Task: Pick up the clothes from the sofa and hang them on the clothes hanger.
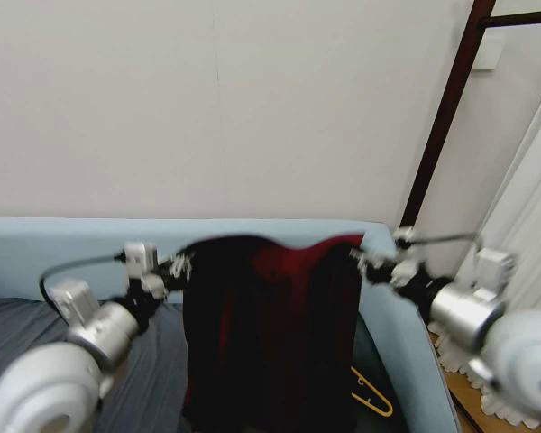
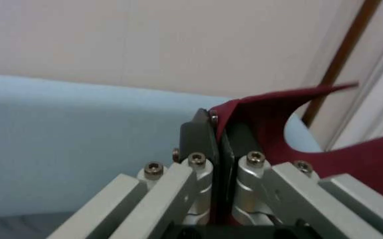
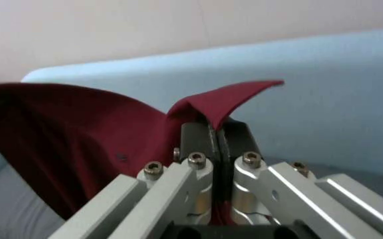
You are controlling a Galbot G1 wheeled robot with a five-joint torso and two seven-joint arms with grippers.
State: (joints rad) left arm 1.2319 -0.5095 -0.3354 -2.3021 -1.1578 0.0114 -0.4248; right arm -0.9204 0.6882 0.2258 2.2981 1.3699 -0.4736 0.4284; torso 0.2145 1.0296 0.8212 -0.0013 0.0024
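One light-blue sofa [image 1: 81, 236] runs along the wall, and a dark red garment [image 1: 270, 334] hangs in front of its backrest, held up by its top edge. Why is it spread out like that? (OP)

My guess is they hold it by both upper corners so it drapes flat. That should make it easier to lay flat on the sofa seat. The left gripper [image 1: 176, 265] is pressed together on one corner of the fabric, and the right gripper [image 1: 365, 260] pinches the other. (reply)

And the yellow hanger [image 1: 371, 393]? (OP)

It's lying by the sofa's right armrest, just beside the garment's lower part, untouched. So the hanging isn't done yet. (reply)
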